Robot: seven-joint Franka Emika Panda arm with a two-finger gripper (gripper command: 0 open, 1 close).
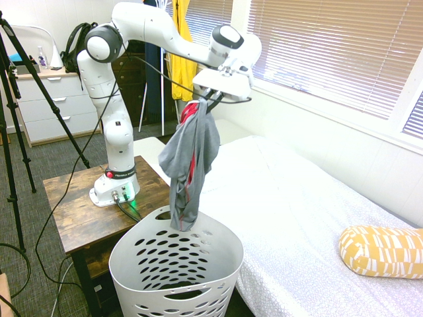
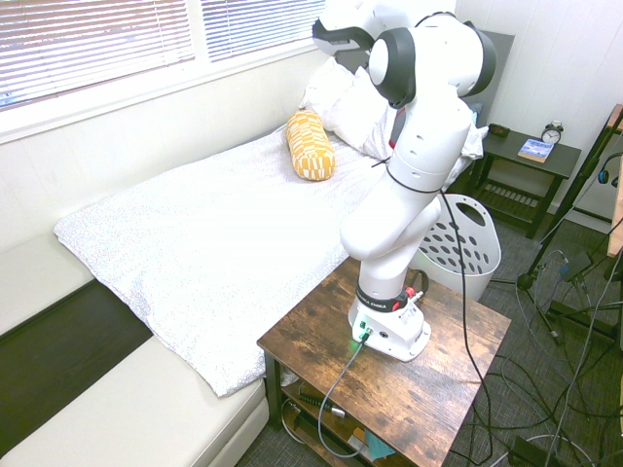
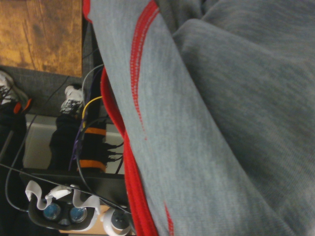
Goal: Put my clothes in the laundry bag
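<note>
First exterior view, claw: gripper (image 1: 210, 100) is pinching the top of the clothes, fingers dark and closed on the bunched red-trimmed edge; it hangs high, under the white wrist plate.
Clothes: grey garment (image 1: 190, 165) dangles straight down from the claw, red trim at the pinched top and a red stripe down the middle fold; lower end dips just inside the rim of the basket.
Laundry bag: white basket (image 1: 177, 272) with rows of oval holes sits directly below the claw, on the floor between the wooden table and the bed; also seen past the arm in the second exterior view (image 2: 467, 248).
Arm: white arm (image 1: 115, 99) reaches over from its base on the wooden table (image 1: 73, 211), which is below the claw and off to the side.
Bed: white bed (image 1: 297, 211) just beside the basket, on the far side from the table.
Pillow: yellow-and-white patterned pillow (image 1: 383, 251) lies on the bed, well apart from the claw.
Behind claw: yellow garment (image 1: 182, 59) hanging near the window blinds (image 1: 330, 46).
Wrist view: grey fabric (image 3: 221, 128) with red edging fills most of the frame; claw fingers not shown there.
</note>
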